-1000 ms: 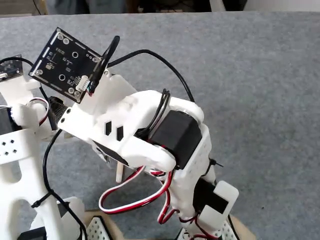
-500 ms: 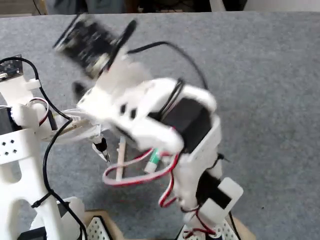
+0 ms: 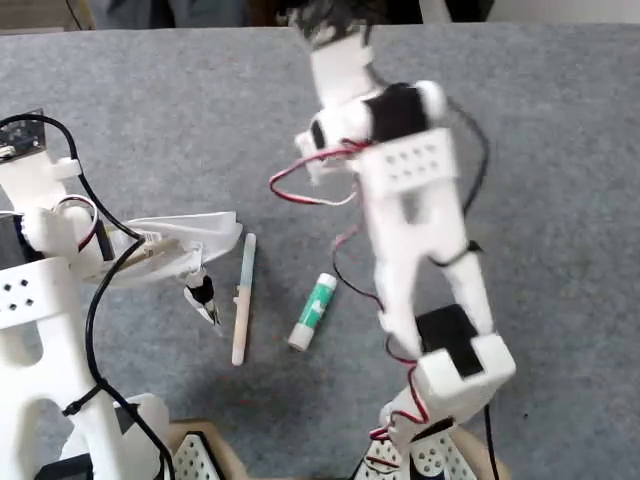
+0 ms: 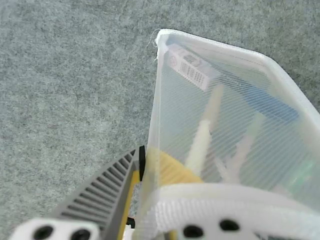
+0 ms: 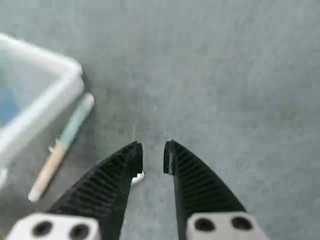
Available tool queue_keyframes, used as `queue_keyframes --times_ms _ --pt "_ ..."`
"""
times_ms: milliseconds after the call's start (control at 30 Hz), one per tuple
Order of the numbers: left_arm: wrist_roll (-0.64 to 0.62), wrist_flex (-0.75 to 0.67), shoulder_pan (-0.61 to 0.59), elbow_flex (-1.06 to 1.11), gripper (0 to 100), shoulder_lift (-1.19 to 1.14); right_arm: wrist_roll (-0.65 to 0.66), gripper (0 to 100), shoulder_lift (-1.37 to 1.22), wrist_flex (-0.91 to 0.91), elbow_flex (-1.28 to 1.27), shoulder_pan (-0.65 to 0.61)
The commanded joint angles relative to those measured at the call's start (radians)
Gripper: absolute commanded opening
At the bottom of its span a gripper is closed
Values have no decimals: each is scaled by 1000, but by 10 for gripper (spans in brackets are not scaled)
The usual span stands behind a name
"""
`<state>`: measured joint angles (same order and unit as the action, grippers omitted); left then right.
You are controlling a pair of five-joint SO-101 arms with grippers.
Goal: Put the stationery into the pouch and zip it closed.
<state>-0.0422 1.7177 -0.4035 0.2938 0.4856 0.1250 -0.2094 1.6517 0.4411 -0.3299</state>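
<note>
A white mesh pouch (image 3: pixel 195 232) lies at the left of the table, with my left gripper (image 3: pixel 150 250) shut on its edge. In the left wrist view the pouch (image 4: pixel 220 100) shows pale sticks and a blue item through its mesh, and my left gripper (image 4: pixel 145 200) pinches its rim. A pen (image 3: pixel 243 295) lies beside the pouch, and a green and white glue stick (image 3: pixel 314 312) lies to its right. My right gripper (image 3: pixel 322 18) is raised toward the far side. In its own view my right gripper (image 5: pixel 152 149) stands slightly open, holding nothing, above the pen (image 5: pixel 62 145) and pouch (image 5: pixel 40 95).
Grey felt (image 3: pixel 540 150) covers the table, bare on the right and far sides. The right arm's white links (image 3: pixel 410 200) stand tall over the middle. The arm bases sit at the near edge.
The right arm swung up and away from over the pouch toward the far side, uncovering the pen and glue stick. The left arm and pouch kept still.
</note>
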Motion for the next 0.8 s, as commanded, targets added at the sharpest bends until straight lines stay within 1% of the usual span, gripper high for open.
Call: queue_keyframes --times_ms 0,100,200,333,467,567,667,767 --pt "0 -12 -97 94 29 -75 -9 95 -64 -146 -203 14" --pt "0 -12 -137 94 29 -75 -9 95 -145 -196 -237 -14" --pt "0 -12 -142 94 29 -75 -8 96 -211 -207 -220 -68" --pt "0 -12 -145 94 29 -75 -9 96 -283 -210 -142 -155" --pt "0 -11 -145 94 29 -75 -9 96 -344 -204 -10 -241" --pt "0 -11 -145 96 29 -75 -11 96 -384 -203 73 -281" --pt "0 -11 -145 96 29 -75 -66 98 -421 -201 128 -298" --pt "0 -11 -145 96 29 -75 -110 142 -463 -175 173 -298"
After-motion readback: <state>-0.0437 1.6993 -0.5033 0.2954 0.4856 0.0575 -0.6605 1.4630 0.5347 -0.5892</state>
